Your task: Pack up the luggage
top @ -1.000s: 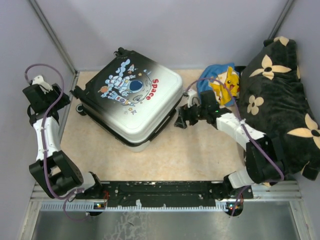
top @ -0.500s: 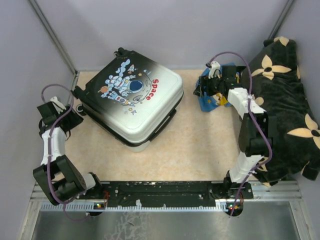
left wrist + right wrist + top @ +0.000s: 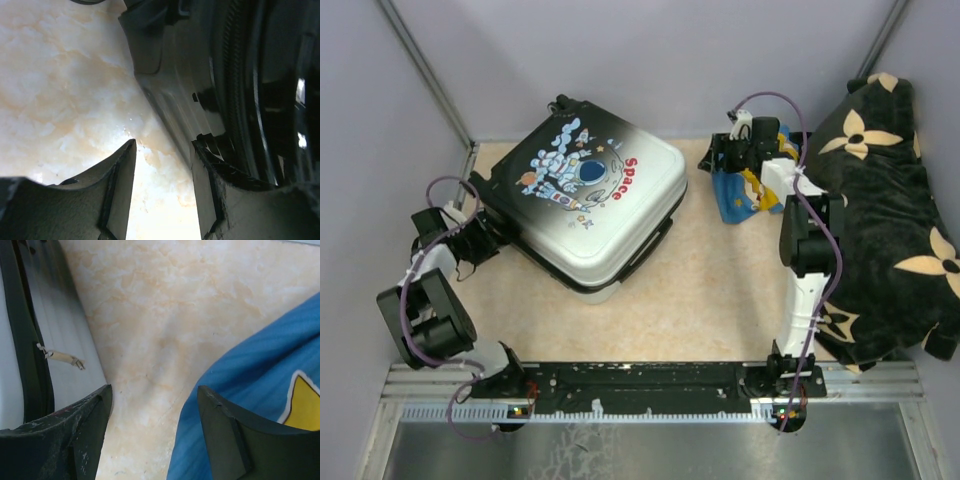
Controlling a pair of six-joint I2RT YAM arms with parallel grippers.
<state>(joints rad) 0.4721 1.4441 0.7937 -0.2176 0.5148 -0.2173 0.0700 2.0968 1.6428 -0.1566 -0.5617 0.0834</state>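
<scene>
The luggage (image 3: 585,200), a closed hard-shell suitcase, white fading to black with an astronaut print, lies flat at the table's centre left. My left gripper (image 3: 492,240) is open and empty at its near-left corner. In the left wrist view the gripper (image 3: 162,150) is low over the table, and its right finger (image 3: 205,185) is close against the suitcase's black edge (image 3: 240,90). My right gripper (image 3: 713,160) is open and empty at the left edge of a blue cloth with a yellow cartoon figure (image 3: 740,195). In the right wrist view the gripper (image 3: 155,390) has bare table between the fingers, the cloth (image 3: 260,370) to its right and the suitcase side (image 3: 60,330) to its left.
A big black flower-patterned cushion (image 3: 880,220) fills the right side, next to the blue cloth. Grey walls close the table at the back and sides. A zipper pull (image 3: 62,357) hangs on the suitcase side. Beige table (image 3: 720,290) lies between suitcase and cushion.
My left arm has swung in from the left wall to the suitcase's near-left corner. My right arm has drawn back from the suitcase's right side to the blue cloth at the far right.
</scene>
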